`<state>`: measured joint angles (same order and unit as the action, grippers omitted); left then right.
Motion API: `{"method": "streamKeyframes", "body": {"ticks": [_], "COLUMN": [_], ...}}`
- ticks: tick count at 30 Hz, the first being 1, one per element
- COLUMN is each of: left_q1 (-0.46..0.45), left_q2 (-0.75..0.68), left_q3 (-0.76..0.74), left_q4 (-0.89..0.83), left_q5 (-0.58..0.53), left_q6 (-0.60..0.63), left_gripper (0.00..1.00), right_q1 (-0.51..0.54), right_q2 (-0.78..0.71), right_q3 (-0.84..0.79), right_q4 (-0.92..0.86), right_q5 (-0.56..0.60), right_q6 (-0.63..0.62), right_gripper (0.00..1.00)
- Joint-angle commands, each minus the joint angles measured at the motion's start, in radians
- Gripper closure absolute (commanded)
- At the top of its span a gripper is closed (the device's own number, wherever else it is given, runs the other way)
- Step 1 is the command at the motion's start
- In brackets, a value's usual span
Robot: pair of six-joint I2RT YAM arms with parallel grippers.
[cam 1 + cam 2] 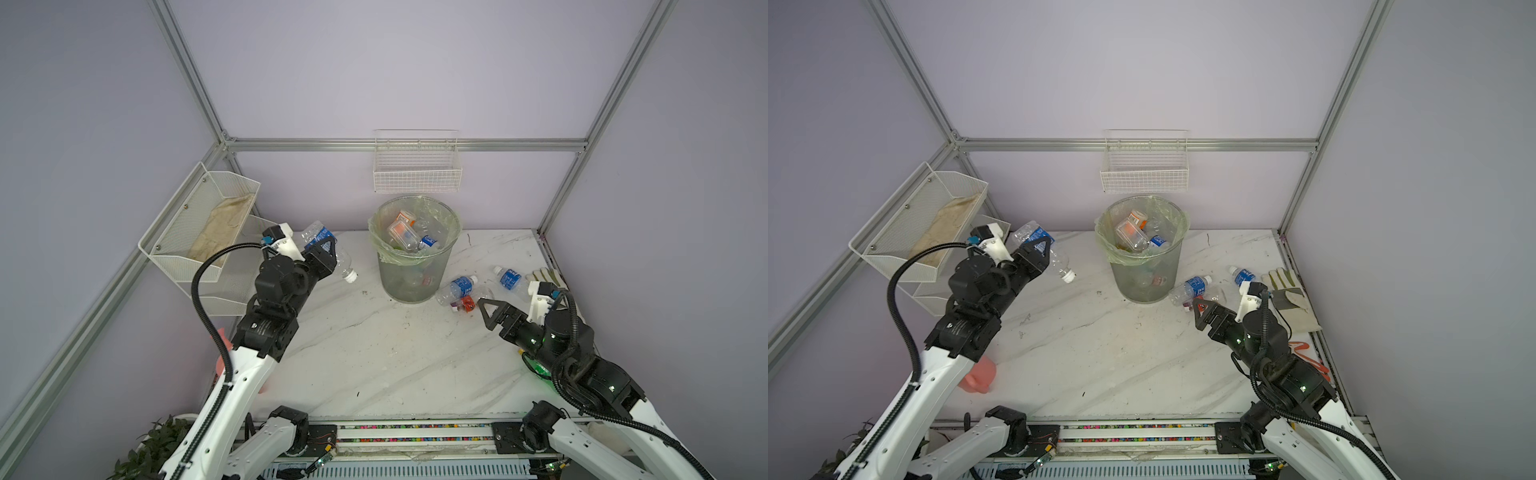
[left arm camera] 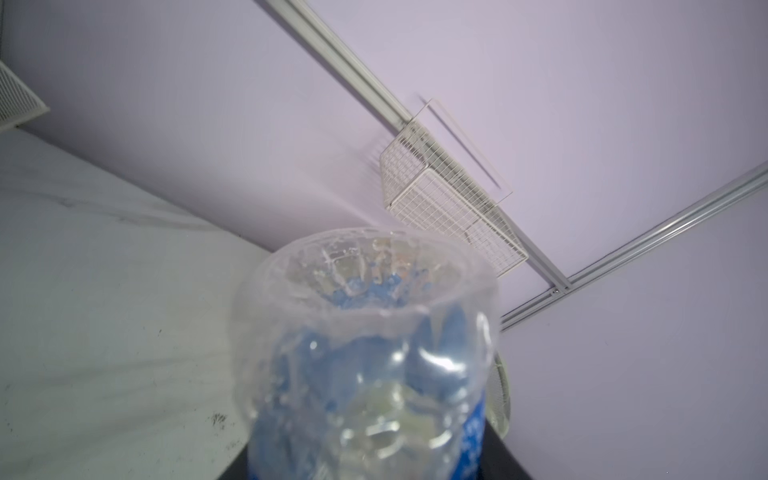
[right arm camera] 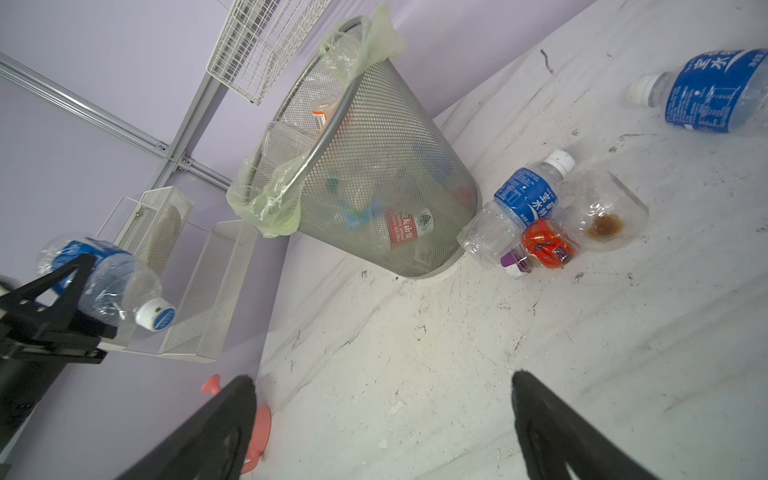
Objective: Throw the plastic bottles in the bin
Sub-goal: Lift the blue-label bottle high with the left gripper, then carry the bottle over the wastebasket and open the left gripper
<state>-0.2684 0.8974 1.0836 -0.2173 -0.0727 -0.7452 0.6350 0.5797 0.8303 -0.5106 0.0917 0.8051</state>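
White marble-look table (image 1: 374,357), marked with dark scuffs, fills the floor of a booth with pale lilac walls. Over its left rear part a crumpled clear bottle (image 1: 344,263) with a blue label and a white cap is clamped across its middle by the left gripper (image 1: 326,244), whose black jaws are closed tight on it. The cap end tilts down toward the bin (image 1: 415,276), which stands apart to the right. The bin is a tapered grey wire-mesh basket lined with a thin pale green bag (image 1: 384,251). Inside it lie several bottles, among them an orange-labelled bottle (image 1: 401,229) and a blue-labelled one. Just beside its base on the right lie a blue-labelled bottle (image 1: 459,286), a small red-labelled bottle (image 1: 466,304) and a squashed clear bottle (image 3: 602,214). A second blue bottle (image 1: 509,277) lies further right. The right gripper (image 1: 486,309) hovers near them, jaws spread wide, holding nothing.
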Motion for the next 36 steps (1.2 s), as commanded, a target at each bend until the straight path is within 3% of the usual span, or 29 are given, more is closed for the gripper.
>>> {"method": "streamKeyframes", "body": {"ticks": [1,6,10,14,26,36], "left_q1": [0.005,0.005,0.004,0.005,-0.02,-0.217], "left_q2": [-0.068,-0.132,-0.118,-0.084,0.065,0.266], "left_q3": [0.138,0.214,0.251,0.28,0.358,0.468], "left_q4": [0.077,0.182,0.241,0.258,0.29,0.296], "left_q5": [-0.024,0.094,0.232,0.285,0.322,0.24], "left_q6": [0.15,0.255,0.27,0.264,0.285,0.439], "left_gripper": [0.72,0.71,0.71,0.71,0.71,0.7], "right_q1": [-0.003,-0.003,-0.002,-0.003,-0.003,-0.003], "right_q2": [-0.018,-0.048,-0.066,-0.069,-0.097,-0.111], "right_q3": [0.006,-0.009,-0.027,-0.039,-0.073,-0.07], "right_q4": [-0.007,-0.011,-0.009,-0.009,-0.004,-0.016], "right_q5": [-0.027,-0.033,-0.045,-0.055,-0.064,-0.07], "right_q6": [0.028,0.041,0.045,0.052,0.07,0.077], "right_gripper": [0.03,0.03,0.03,0.03,0.03,0.03]}}
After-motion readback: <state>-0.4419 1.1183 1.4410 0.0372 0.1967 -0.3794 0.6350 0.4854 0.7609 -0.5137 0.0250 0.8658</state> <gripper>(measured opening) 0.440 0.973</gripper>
